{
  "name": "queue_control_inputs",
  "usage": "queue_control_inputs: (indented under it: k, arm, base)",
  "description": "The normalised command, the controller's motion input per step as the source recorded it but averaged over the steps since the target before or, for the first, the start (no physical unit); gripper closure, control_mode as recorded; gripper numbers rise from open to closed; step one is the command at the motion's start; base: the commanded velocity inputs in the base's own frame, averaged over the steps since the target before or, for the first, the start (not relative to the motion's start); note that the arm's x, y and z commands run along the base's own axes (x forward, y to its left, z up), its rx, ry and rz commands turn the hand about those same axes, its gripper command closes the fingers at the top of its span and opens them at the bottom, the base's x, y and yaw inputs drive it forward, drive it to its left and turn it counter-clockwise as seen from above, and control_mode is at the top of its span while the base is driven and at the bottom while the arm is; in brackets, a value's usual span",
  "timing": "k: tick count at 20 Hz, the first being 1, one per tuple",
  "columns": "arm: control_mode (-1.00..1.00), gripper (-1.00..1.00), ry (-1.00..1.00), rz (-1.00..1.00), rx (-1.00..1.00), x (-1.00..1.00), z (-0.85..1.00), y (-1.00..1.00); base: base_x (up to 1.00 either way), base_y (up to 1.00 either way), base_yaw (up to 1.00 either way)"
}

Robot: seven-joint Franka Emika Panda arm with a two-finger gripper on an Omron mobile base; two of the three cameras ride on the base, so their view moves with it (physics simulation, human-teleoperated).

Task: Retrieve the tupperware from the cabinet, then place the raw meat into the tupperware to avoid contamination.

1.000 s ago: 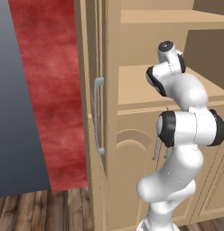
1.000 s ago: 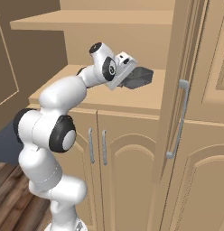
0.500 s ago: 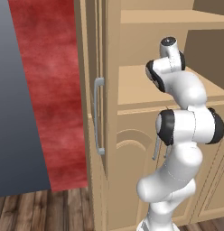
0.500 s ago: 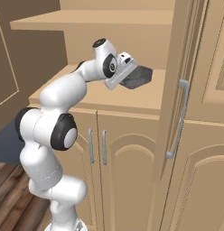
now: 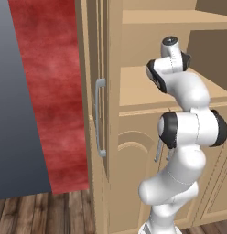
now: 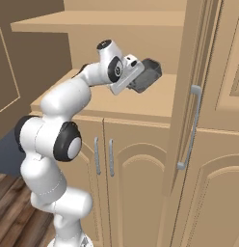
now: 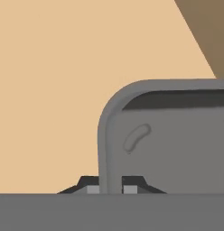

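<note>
Tan shelving of the open cabinet (image 6: 140,103) fills the middle of the right base view, its door edge with a silver bar handle (image 6: 189,128) at right. Left of centre, the white arm (image 6: 68,103) reaches up to the shelf; the gripper (image 6: 140,81) at upper centre is clamped on the rim of the grey tupperware (image 6: 146,75), which sticks out to the hand's right, above the shelf board. In the hand view the tupperware (image 7: 168,140) sits lower right, its rounded corner wall caught between the fingertips (image 7: 93,189), its open side toward the camera, long axis running rightward out of frame.
</note>
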Motion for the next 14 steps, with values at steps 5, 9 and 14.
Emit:
queue_control_inputs:
  k: [5,9,14]
  arm:
    - [-1.00,1.00,-0.13,0.00,-0.10,0.00,0.00,0.14]
    - [-1.00,1.00,-0.24,0.01,-0.14,0.03,-0.12,0.00]
    - [-1.00,1.00,-0.24,0.00,-0.10,-0.08,0.09,0.04]
  base:
    - [0.00,0.00,0.00]
    - [0.00,0.00,0.00]
    - [0.00,0.00,0.00]
